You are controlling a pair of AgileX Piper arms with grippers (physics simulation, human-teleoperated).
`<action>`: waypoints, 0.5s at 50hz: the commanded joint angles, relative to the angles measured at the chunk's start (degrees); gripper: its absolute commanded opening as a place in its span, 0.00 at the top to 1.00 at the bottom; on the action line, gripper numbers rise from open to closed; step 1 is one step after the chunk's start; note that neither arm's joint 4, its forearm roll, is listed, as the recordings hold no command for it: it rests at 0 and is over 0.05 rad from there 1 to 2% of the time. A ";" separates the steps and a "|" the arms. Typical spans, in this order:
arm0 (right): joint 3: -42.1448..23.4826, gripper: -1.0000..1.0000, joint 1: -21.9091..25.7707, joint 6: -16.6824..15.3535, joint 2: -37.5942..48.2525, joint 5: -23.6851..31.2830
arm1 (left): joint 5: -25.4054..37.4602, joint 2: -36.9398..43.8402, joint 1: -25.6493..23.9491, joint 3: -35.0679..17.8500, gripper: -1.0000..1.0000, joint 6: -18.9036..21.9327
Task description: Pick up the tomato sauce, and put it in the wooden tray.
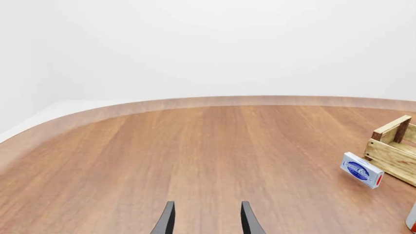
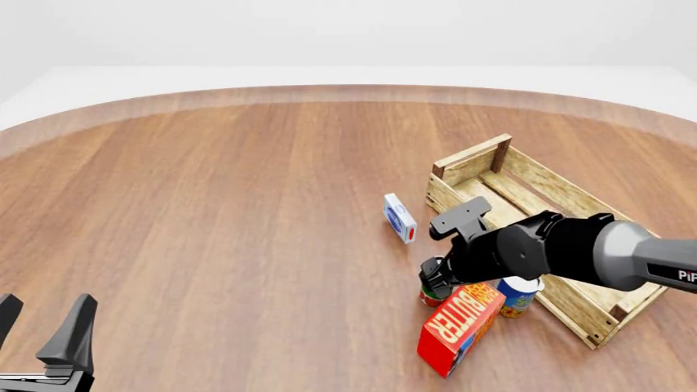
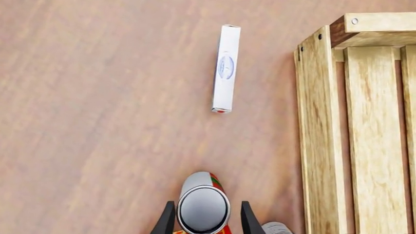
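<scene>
Red-and-green-labelled, with a silver-white top, the small cylindrical tomato sauce can (image 3: 203, 208) stands upright on the brown wooden table (image 2: 218, 229), near the right front, just left of the large light-wood slatted tray (image 2: 523, 204). In the front view the can (image 2: 435, 291) is mostly hidden under the right arm, which reaches in from the right with its wrist bent downward over the can. The right gripper (image 3: 203, 214) points straight down; its two dark fingers (image 3: 167, 219) sit either side of the can's top, very close to it, but whether they are pressing on it cannot be told. Just beside the can are a red-orange butter box (image 2: 461, 327), tilted, and a blue-labelled can (image 2: 518, 296) against the tray's near wall. A small white-and-blue flat box (image 2: 400, 218) stands on edge farther off. At the near left, the left gripper (image 2: 44, 327) hangs parted and empty above bare table.
</scene>
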 commanded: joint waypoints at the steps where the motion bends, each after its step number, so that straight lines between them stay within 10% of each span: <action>1: -0.53 0.00 0.48 0.88 1.17 -0.64 | 0.00 0.00 0.00 0.00 0.00 0.00; 3: -0.52 0.00 0.35 0.44 0.94 -0.69 | 0.00 0.00 0.00 0.00 0.00 0.00; 4: -0.50 1.00 0.26 0.35 0.96 -0.80 | 0.00 0.00 0.00 0.00 0.00 0.00; 25: -1.23 1.00 1.45 0.18 -0.34 0.27 | 0.00 0.00 0.00 0.00 0.00 0.00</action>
